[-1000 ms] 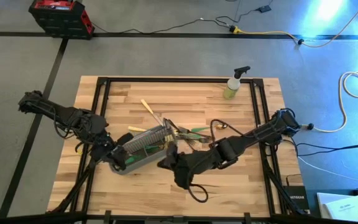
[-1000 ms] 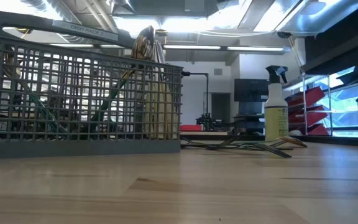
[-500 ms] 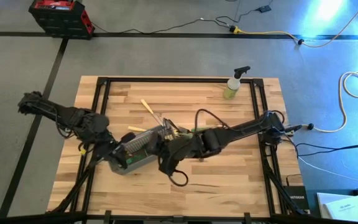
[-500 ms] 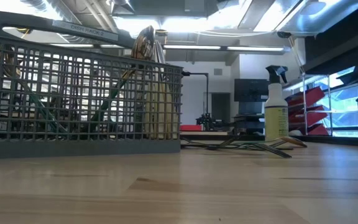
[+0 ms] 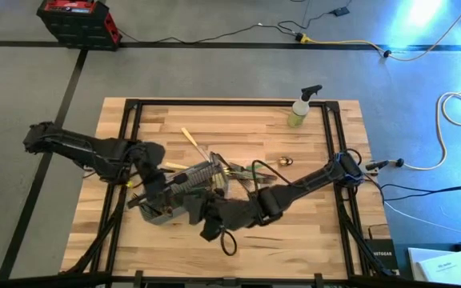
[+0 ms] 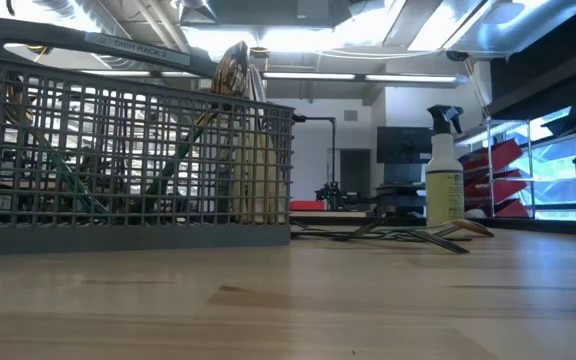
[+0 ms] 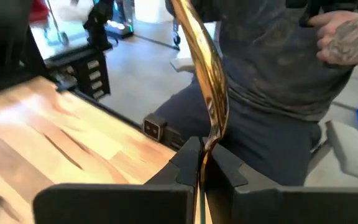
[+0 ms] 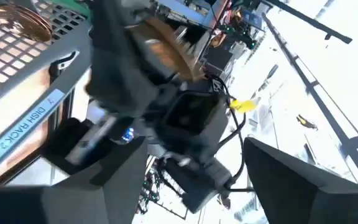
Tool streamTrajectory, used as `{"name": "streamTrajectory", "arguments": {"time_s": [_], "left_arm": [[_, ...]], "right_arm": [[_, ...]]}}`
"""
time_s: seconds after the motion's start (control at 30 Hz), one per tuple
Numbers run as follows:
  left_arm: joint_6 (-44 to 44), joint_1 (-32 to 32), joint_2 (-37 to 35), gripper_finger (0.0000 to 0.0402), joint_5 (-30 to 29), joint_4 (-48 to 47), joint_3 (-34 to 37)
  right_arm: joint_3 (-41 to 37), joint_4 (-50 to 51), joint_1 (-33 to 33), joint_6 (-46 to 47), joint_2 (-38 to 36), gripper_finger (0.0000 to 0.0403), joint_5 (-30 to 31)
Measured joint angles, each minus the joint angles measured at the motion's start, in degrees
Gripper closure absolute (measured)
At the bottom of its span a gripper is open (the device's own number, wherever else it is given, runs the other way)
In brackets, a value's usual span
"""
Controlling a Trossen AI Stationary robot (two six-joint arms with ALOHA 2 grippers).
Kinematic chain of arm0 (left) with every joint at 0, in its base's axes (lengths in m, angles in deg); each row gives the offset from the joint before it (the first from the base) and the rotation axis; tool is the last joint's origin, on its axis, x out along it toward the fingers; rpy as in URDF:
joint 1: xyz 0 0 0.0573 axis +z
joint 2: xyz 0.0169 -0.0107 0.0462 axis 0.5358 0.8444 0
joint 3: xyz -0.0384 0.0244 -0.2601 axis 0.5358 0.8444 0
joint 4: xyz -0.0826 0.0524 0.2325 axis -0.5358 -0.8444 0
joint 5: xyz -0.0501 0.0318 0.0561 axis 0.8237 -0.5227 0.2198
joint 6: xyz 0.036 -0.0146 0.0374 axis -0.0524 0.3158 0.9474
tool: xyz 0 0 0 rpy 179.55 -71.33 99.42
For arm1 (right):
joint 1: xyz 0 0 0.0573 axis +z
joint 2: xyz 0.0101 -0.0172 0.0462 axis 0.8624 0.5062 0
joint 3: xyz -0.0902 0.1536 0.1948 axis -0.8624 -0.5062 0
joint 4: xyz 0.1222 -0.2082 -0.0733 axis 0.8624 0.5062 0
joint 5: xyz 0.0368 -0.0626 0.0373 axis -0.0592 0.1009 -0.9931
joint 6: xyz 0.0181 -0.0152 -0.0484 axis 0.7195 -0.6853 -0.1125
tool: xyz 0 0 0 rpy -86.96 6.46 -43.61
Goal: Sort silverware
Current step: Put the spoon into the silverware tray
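Surface: a pale wooden plank surface (image 5: 318, 228) with a black frame, standing on a grey floor crossed by dark tape lines; a red and black case (image 5: 77, 22) lay in the upper left of the high view, yellow and white cables in the upper right. The low view showed a workshop room with ceiling lights and red bins at the right edge. Items: a grey wire-mesh caddy (image 5: 181, 192) left of centre in the high view, with gold-headed silverware (image 6: 236, 70) standing inside; loose silverware (image 5: 192, 142) lay on the planks just above and to the right of the caddy. A yellow-green spray bottle (image 5: 300, 110) stood near the upper edge. The left end effector (image 7: 202, 163) was closed together on a gold-coloured utensil (image 7: 204, 74), close over the caddy's left part; a person in grey clothing (image 7: 272, 81) stood beyond. The right end effector (image 5: 206, 214) sat at the caddy's lower right corner, fingers apart, nothing seen held. Writing: "DISH RACK 2" on the caddy handle (image 8: 27, 127).
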Motion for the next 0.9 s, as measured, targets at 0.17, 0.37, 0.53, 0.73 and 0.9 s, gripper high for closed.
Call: {"name": "streamTrajectory", "arguments": {"time_s": [0.17, 0.37, 0.53, 0.73, 0.9], "left_arm": [[-1.5, 3.3, 3.3, 0.0402, 6.3, 2.6, 0.0], [-3.6, 4.7, 6.6, 0.0402, 9.7, 4.3, 0.0], [-3.7, 4.7, 9.1, 0.0402, 10.1, 4.2, 0.0], [-3.6, 4.8, 9.6, 0.0402, 11.0, 4.3, 0.0], [-3.6, 5.0, 9.5, 0.0402, 11.9, 4.6, 0.0]], "right_arm": [[0.0, 7.1, 1.6, 3.6, 0.0, 0.0161, 0.2], [-0.1, 10.2, 1.8, 6.2, 0.0, 0.0162, -0.6], [0.0, 9.4, 1.6, 4.6, 0.3, 0.0162, -2.3], [0.0, 9.4, 0.7, 4.4, 1.8, 0.0162, -5.6], [-0.1, 8.6, 0.1, 2.6, 2.7, 0.0162, -8.7]]}}
